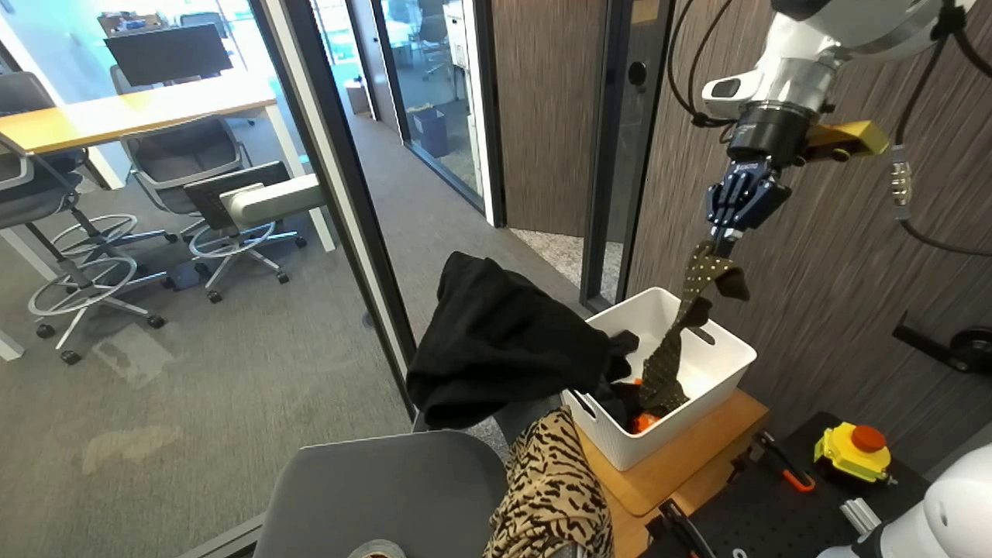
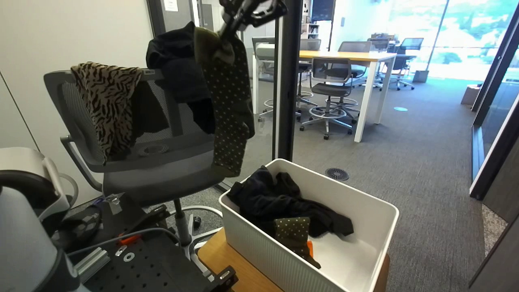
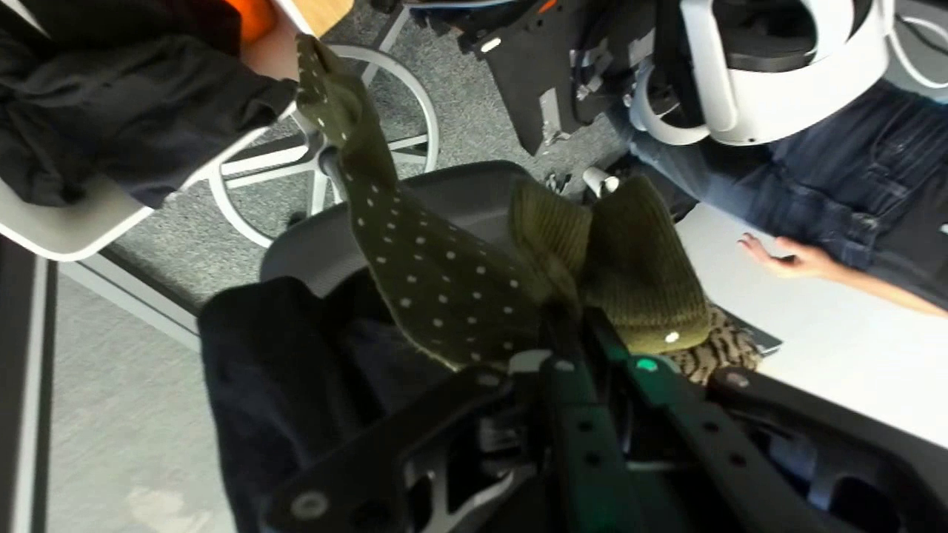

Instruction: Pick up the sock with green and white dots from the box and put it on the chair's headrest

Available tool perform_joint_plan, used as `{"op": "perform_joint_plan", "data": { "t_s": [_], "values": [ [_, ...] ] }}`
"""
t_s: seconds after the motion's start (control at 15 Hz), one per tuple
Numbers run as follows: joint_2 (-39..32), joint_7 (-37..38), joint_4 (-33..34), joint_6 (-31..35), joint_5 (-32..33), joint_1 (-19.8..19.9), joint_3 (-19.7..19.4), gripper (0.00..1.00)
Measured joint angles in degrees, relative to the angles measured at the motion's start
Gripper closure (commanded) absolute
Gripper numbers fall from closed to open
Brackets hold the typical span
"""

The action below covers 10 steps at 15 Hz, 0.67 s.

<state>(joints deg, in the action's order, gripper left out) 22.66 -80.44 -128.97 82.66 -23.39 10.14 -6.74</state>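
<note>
My gripper [image 1: 726, 239] is shut on a dark green sock with white dots [image 1: 704, 273] and holds it hanging in the air. In an exterior view the gripper [image 2: 227, 33] pinches the sock [image 2: 230, 105] near its cuff, and its lower end hangs by the white box's rim [image 2: 251, 243]. In the wrist view the fingertips [image 3: 576, 314] close on the sock [image 3: 437, 274]. A similar dotted cloth [image 2: 292, 233] lies in the box among black clothes [image 2: 279, 202] and something orange. The cloth over the chair back [image 1: 496, 341] is black and rumpled; it also shows behind the sock [image 2: 174, 56].
A tiger-print cloth [image 1: 552, 480] hangs over the chair back beside the black cloth. The box stands on a wooden surface [image 1: 732, 422]. An emergency stop [image 1: 852, 452] is near the robot base. A person's hand [image 3: 800, 263] and a white headset [image 3: 800, 111] show in the wrist view.
</note>
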Motion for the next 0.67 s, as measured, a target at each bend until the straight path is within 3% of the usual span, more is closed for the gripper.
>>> {"op": "perform_joint_plan", "data": {
  "t_s": [0.27, 0.67],
  "values": [
    [5.02, 2.37, 2.69, -6.24, 0.11, -6.66, 1.95, 0.93],
    [3.88, 4.37, 5.49, -9.45, 0.09, -16.00, 8.06, 0.93]
  ]
}}
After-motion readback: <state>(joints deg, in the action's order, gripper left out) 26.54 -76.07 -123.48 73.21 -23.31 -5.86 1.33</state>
